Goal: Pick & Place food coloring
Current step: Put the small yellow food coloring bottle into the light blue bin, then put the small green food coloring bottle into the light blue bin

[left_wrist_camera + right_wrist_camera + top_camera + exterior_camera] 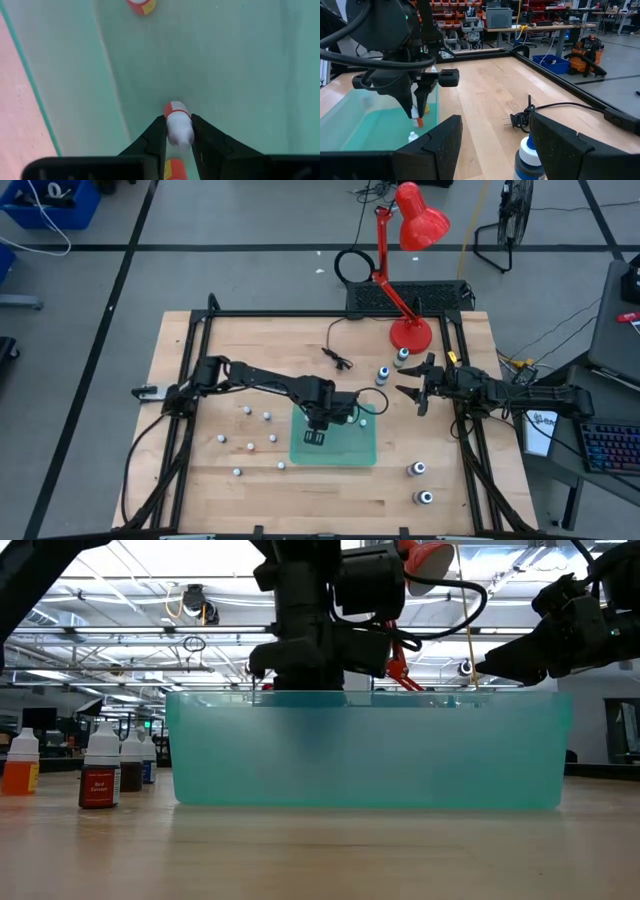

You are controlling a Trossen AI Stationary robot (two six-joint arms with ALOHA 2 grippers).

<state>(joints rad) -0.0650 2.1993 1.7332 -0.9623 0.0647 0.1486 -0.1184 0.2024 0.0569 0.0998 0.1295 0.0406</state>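
My left gripper [316, 426] hangs over the translucent green tray [352, 452], shut on a tiny food coloring bottle [178, 124] with a white top and a red band. Two more tiny bottles lie in the tray, one [141, 5] ahead of the fingers and one [413, 136] below them. Several tiny white-capped bottles [249, 447] stand on the wood left of the tray. My right gripper [410, 390] is open, right of the tray's far corner. A larger white-topped bottle [527, 156] stands just ahead of its fingers, untouched. My left gripper pinches the tiny bottle by its white upper part [180, 134] between the two fingers [156, 141]. The fingers come from above, pointing down. The bottle hangs below them with its red end [420, 122] lowest, lifted clear of the tray floor.
Two larger bottles [383, 373] [402, 356] stand near the red desk lamp's base [410, 335]; two more [415, 470] [425, 498] stand by the table's near right corner. A black cable with a plug [338, 358] lies beyond the tray. Black rails frame the table.
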